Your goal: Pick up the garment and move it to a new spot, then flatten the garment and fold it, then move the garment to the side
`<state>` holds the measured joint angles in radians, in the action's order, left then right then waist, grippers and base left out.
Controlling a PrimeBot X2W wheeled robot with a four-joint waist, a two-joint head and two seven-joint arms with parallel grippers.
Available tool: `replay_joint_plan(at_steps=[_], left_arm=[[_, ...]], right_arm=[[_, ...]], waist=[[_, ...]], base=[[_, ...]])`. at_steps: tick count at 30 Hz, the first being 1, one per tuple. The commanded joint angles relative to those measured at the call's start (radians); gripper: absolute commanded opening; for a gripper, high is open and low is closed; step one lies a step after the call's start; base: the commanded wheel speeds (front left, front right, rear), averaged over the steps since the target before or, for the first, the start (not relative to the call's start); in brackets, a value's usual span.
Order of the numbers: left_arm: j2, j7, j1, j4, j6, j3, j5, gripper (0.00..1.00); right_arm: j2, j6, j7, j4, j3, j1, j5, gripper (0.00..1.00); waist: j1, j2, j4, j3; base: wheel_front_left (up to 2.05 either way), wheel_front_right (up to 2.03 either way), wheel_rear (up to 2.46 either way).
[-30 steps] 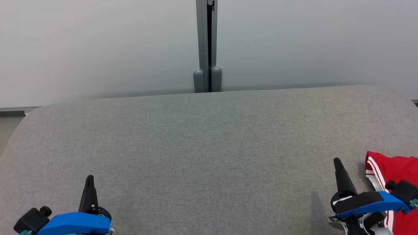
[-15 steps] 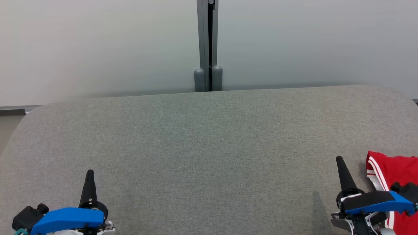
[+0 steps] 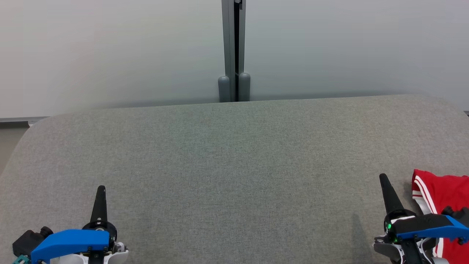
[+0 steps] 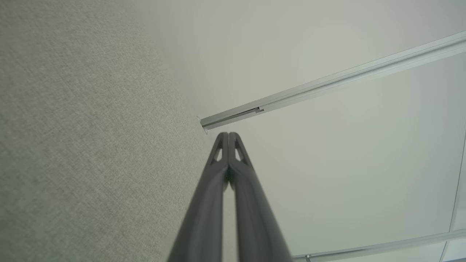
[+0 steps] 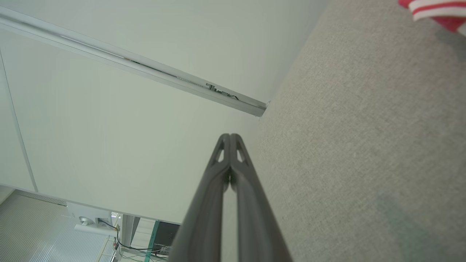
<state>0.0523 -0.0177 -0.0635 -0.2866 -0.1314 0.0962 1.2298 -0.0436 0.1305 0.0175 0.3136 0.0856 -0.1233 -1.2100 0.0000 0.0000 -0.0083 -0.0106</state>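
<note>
A red garment [image 3: 445,196] with white stripes lies folded at the right edge of the grey fabric table [image 3: 234,165]; its corner [image 5: 435,11] peeks in at the top right of the right wrist view. My right gripper [image 3: 383,179] is shut and empty, just left of the garment and apart from it. Its fingertips [image 5: 230,137] meet with nothing between them. At the lower left, my left gripper [image 3: 101,189] hovers over bare table, shut and empty, its tips [image 4: 228,135] pressed together.
The table's far edge runs along a pale wall with a grey vertical post [image 3: 233,51]. Rounded table corners show at the left [image 3: 33,128] and right. A wide stretch of bare grey cloth lies between the two grippers.
Both grippers have drawn slightly higher in the head view and turned a little. The picture has shifted a little. The garment has stayed where it lies.
</note>
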Motion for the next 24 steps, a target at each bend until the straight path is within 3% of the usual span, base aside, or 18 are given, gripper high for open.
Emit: replay_joint_plan(at_steps=[1, 24], left_arm=[[0.001, -0.008, -0.025, 0.014, 0.001, 0.007, 0.031, 0.00], [-0.001, -0.057, -0.039, 0.030, 0.001, 0.013, 0.217, 0.00]], right_arm=[[-0.008, 0.000, 0.009, -0.015, 0.004, 0.002, -0.032, 0.00], [-0.009, 0.000, 0.057, -0.046, 0.018, 0.012, -0.230, 0.00]], waist=[[0.0000, -0.0001, 0.000, 0.001], [0.0000, -0.0001, 0.004, 0.007]], base=[[0.00, 0.00, 0.00], [0.00, 0.00, 0.00]])
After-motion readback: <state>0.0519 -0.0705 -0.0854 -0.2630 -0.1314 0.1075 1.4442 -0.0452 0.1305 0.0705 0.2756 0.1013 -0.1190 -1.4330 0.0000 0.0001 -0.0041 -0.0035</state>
